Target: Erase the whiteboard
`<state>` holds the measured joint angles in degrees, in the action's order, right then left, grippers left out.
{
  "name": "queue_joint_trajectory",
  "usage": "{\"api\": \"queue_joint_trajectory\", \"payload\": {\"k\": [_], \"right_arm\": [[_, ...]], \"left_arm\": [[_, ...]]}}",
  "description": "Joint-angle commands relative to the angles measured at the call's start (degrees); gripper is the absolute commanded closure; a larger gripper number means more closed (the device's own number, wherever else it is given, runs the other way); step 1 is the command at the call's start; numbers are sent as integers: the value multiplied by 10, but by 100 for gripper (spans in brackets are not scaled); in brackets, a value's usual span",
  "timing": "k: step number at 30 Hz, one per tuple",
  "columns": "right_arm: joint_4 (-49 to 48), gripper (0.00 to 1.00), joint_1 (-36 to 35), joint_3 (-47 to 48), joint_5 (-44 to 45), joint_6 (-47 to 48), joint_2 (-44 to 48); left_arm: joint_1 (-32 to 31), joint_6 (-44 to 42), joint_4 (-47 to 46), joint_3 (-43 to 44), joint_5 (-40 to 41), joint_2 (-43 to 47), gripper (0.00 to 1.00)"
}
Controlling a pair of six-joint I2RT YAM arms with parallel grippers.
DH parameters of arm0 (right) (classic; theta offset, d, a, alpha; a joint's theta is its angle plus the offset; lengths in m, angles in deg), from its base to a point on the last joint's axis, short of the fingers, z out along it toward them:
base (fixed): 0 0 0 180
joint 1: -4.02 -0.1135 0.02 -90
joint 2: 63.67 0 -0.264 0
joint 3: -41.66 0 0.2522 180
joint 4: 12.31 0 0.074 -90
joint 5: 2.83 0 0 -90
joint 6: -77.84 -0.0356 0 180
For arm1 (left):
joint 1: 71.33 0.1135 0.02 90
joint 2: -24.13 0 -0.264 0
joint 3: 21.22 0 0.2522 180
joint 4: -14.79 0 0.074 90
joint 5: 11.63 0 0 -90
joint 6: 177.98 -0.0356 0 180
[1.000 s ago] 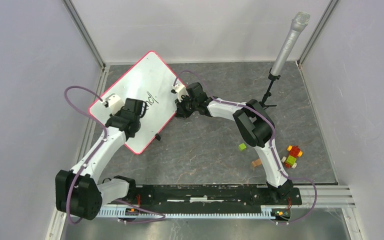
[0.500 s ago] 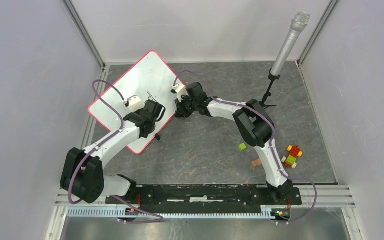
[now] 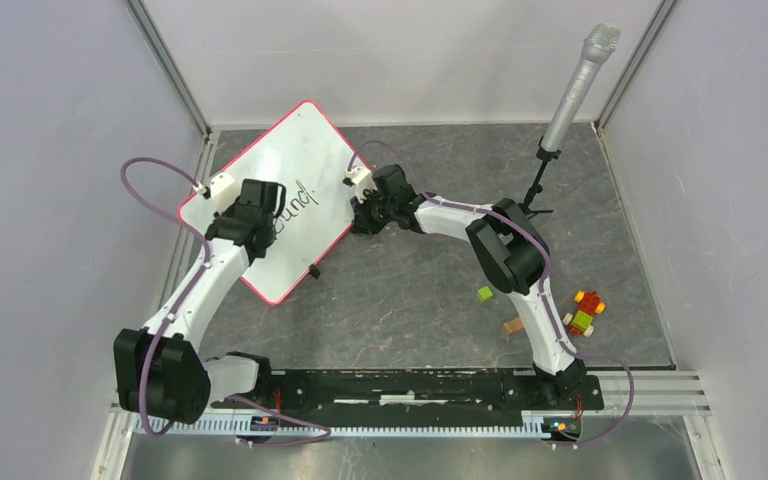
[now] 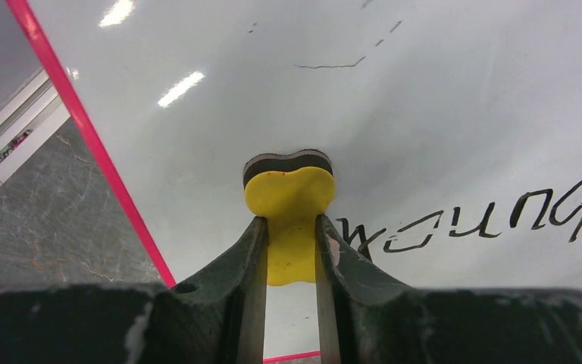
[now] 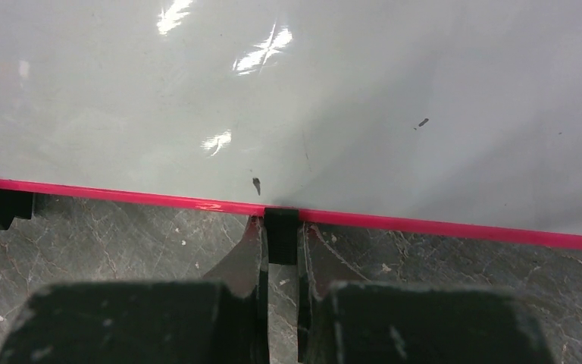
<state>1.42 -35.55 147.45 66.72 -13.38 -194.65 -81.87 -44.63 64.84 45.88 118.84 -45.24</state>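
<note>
Whiteboard [image 3: 300, 150] lies skewed at tabletop's far-left corner. Left jaws nearly closed, pinching yellow eraser [image 4: 288, 189], its head against board, just beside dark handwriting [image 4: 485, 224]. Right jaws clamped tight on black clip [image 5: 281, 235] at board's red-rimmed right edge.

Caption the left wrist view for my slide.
Left end effector holds yellow eraser against whiteboard beside dark handwriting.
</note>
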Motion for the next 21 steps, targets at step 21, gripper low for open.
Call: {"api": "queue_joint_trajectory", "payload": {"k": [21], "right_arm": [[32,100,21,-1,18,1,-9]], "left_arm": [[-129,-26,-67,52,-58,-186,77]]}}
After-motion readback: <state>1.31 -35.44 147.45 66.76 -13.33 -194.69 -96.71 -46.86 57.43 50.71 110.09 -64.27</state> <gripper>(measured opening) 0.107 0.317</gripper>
